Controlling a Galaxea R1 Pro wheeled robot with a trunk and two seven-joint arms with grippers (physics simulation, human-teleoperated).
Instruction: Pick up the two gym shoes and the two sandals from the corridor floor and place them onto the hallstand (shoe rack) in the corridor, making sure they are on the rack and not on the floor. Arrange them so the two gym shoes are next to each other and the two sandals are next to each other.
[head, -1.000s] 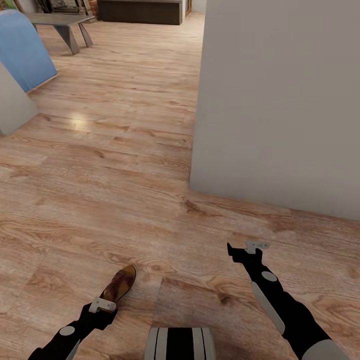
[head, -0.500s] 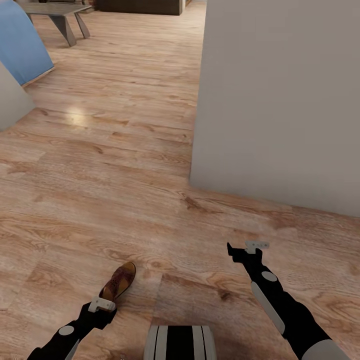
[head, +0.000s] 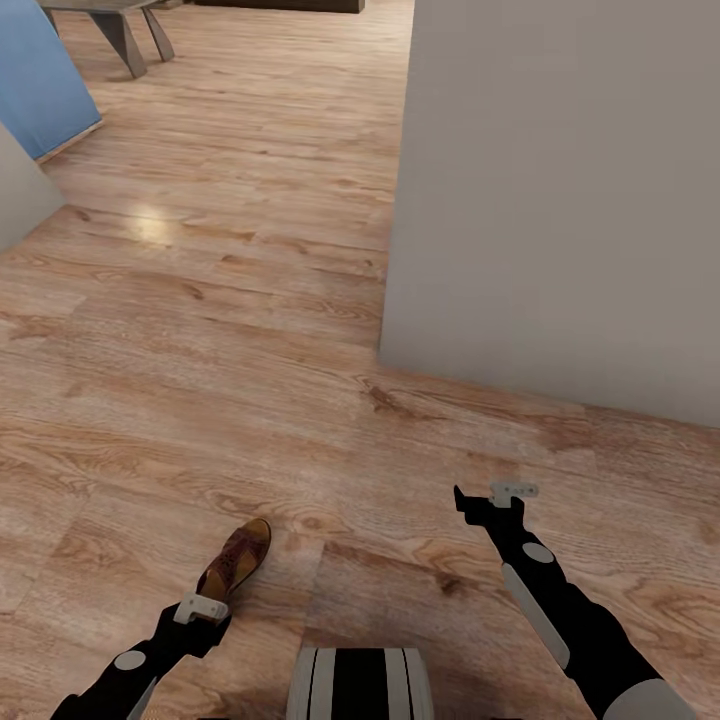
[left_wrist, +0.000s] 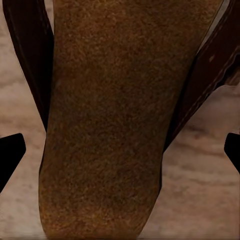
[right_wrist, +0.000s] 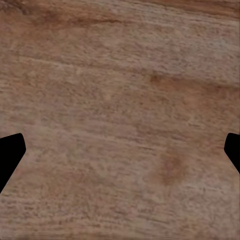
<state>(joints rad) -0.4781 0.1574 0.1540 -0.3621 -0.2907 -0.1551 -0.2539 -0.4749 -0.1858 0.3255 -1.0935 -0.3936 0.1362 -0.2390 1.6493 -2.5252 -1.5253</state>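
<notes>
Nothing on the floor has really moved since a second ago; the whole head view has slid a little, so the far things sit higher in the picture and the sandal (head: 236, 560) shows a bit higher too, which means the robot's camera moved, not the shoe. One brown sandal lies flat on the corridor floor (head: 220, 330), close in front of the robot and a bit to its left, with its toe pointing away and to the right. Just behind its heel hangs the left gripper (head: 200, 610), right above the back end of the sandal. From the left wrist camera the sandal (left_wrist: 107, 120) is very near, its tan inside running between the two dark fingertips (left_wrist: 11, 152), which are wide apart and not touching it. Over on the other side, the right gripper (head: 492, 497) is held out over bare wood, well apart from the sandal. Its wrist camera looks straight down at the wood planks (right_wrist: 120, 110), and its fingertips (right_wrist: 10, 152) are spread wide with nothing between them. Ahead on the right stands a big pale grey wall (head: 560, 200). Far off on the left are a blue thing (head: 40, 80) and a grey bench leg (head: 125, 35).
</notes>
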